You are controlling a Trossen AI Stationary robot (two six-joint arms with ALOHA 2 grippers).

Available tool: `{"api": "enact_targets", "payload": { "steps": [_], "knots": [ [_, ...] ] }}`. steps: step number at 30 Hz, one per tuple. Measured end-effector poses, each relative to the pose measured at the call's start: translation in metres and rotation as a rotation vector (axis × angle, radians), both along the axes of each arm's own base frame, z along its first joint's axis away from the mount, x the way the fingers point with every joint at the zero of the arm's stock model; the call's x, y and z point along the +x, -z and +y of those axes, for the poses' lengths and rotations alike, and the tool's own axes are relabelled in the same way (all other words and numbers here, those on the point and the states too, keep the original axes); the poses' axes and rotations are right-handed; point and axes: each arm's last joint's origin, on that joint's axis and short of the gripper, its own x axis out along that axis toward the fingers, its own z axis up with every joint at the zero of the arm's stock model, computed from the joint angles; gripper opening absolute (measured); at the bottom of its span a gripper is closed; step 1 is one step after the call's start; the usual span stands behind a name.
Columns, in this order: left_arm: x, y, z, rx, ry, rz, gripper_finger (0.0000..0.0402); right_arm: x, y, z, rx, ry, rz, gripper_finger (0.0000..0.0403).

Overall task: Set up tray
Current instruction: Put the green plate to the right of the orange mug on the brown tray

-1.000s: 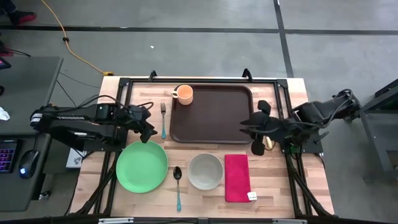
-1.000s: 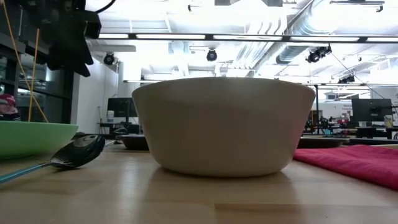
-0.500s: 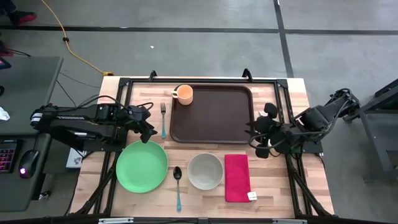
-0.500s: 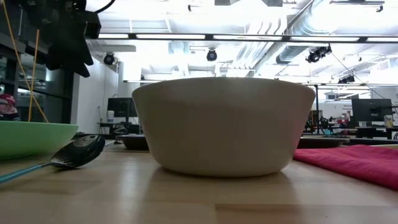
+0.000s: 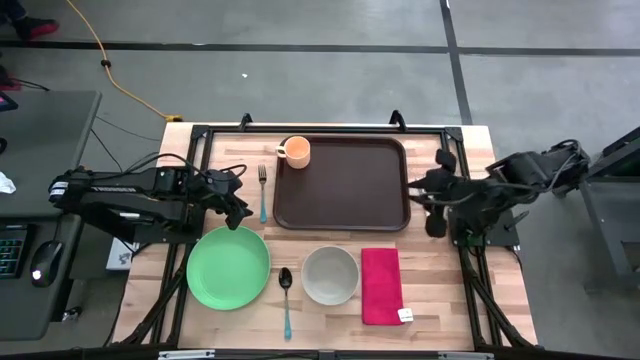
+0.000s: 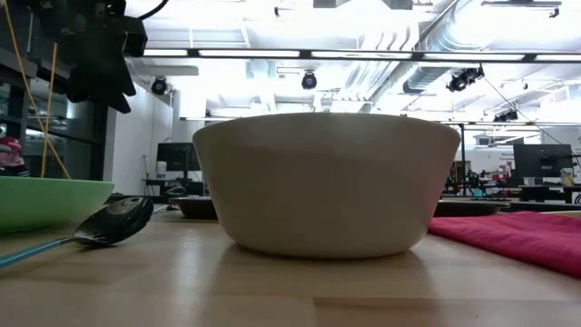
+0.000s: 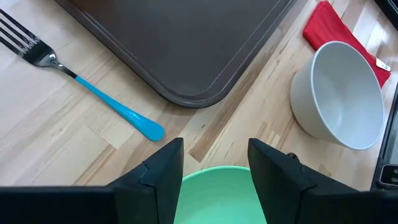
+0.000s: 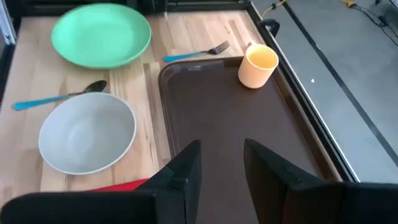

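The dark brown tray (image 5: 340, 182) lies flat at the table's far middle. An orange cup (image 5: 296, 151) stands upright in its far left corner. My left gripper (image 7: 214, 168) hangs open above the far rim of the green plate (image 5: 228, 267), just left of the tray's near left corner (image 7: 196, 99), with nothing between its fingers. My right gripper (image 8: 222, 162) is open too. It hovers at the tray's right edge (image 5: 407, 190), points across the tray (image 8: 230, 118) and touches nothing.
A blue-handled fork (image 5: 263, 190) lies left of the tray. Along the near side lie a blue-handled spoon (image 5: 286, 298), a white bowl (image 5: 330, 275) and a folded red napkin (image 5: 381, 285). Black frame rails (image 5: 460, 180) run along the table's edges.
My right gripper has drawn back from over the tray's right side toward the table's right edge and a little toward the far edge, with its fingers still apart. The left arm and all the tableware have kept still.
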Motion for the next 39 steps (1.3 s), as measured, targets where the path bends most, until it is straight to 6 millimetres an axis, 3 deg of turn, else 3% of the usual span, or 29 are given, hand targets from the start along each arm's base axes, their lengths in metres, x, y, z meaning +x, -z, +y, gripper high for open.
{"api": "enact_targets", "payload": {
  "steps": [6,12,21,28,39],
  "knots": [
    [0.000,0.000,0.000,0.000,0.000,0.000,0.0209,-0.014,-0.001,-0.006,-0.005,-0.003,-0.014,0.0099],
    [0.000,0.000,0.000,-0.001,-0.003,0.000,0.0209,-0.027,0.034,-0.013,0.058,-0.006,-0.090,0.0099],
    [0.000,0.000,0.000,-0.001,-0.003,0.000,0.0209,-0.049,0.068,-0.026,0.160,-0.041,-0.247,0.0099],
    [-0.002,0.002,0.000,-0.002,-0.003,0.035,0.0209,-0.052,0.097,-0.030,0.200,-0.091,-0.303,0.0099],
    [-0.011,0.015,-0.003,-0.094,0.031,0.233,0.0209,-0.051,0.138,-0.033,0.267,-0.143,-0.510,0.0099]
  ]
}}
